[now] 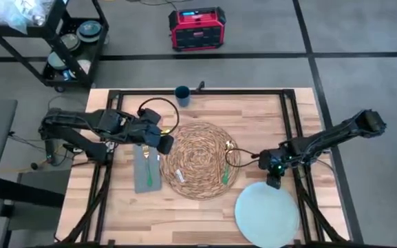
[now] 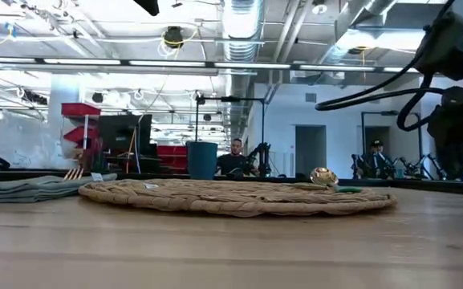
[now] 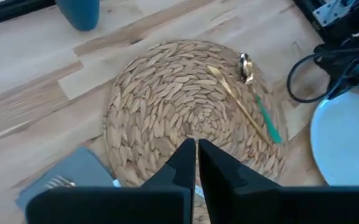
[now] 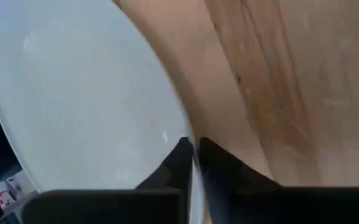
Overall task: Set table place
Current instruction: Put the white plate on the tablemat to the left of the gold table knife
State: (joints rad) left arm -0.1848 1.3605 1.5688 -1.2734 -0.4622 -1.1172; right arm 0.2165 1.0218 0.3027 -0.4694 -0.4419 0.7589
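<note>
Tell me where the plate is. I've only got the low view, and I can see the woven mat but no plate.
Observer: The pale-blue plate lies flat on the table, beside the placemat on the right arm's side, not on it.
Operator: Is the right arm on it?
Observer: Yes. The right gripper is at the plate's rim, with its jaws closed on the edge.
Operator: And the left one?
Observer: The left gripper is above the placemat's edge, on the side next to the grey napkin, with its jaws shut.
</note>
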